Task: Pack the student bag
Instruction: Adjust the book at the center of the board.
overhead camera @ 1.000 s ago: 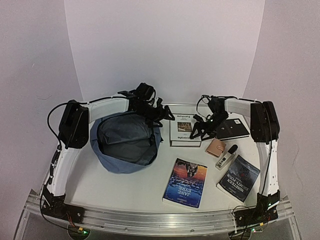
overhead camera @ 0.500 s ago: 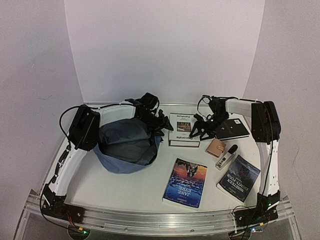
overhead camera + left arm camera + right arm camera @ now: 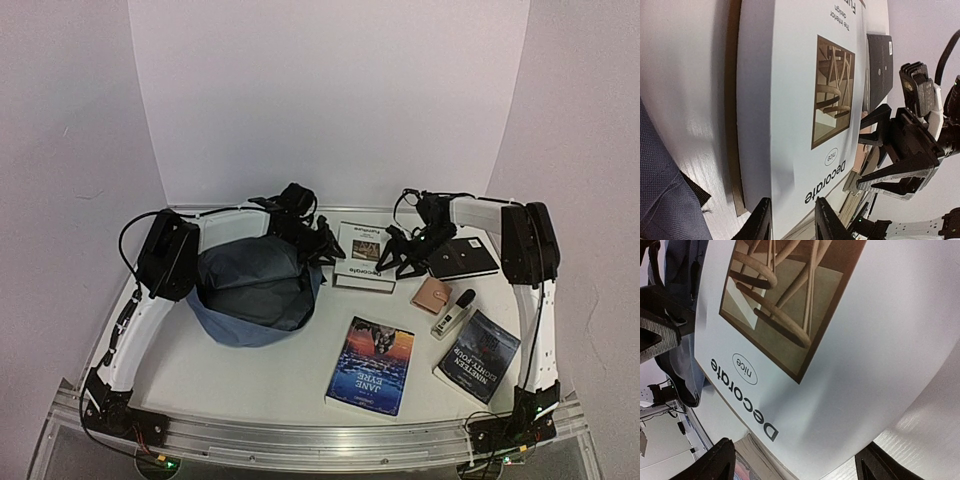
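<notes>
A white table [image 3: 250, 370] stands before a plain white backdrop [image 3: 330, 100].

Top view: the student bag [image 3: 255, 290] lies left of centre, its slate-blue fabric slumped, with the left arm [image 3: 165, 255] curving around its far side. Just right of the bag sits a white book [image 3: 362, 262] titled "Decorate". The left gripper [image 3: 330, 250] is at the book's left edge and the right gripper [image 3: 395, 262] at its right edge. Further right lie a black notebook [image 3: 465, 258] and a tan wallet [image 3: 433, 295]. A Jane Eyre paperback [image 3: 372, 365] and a Nineteen Eighty-Four paperback [image 3: 478, 355] rest nearer the front.

Left wrist view: the left fingers [image 3: 762, 220] stand close together over the cover's edge. Whether they pinch it cannot be determined. Bag fabric fills the lower left corner.

Right wrist view: the right fingers [image 3: 715, 462] are spread wide, and the cover spans the gap.
</notes>
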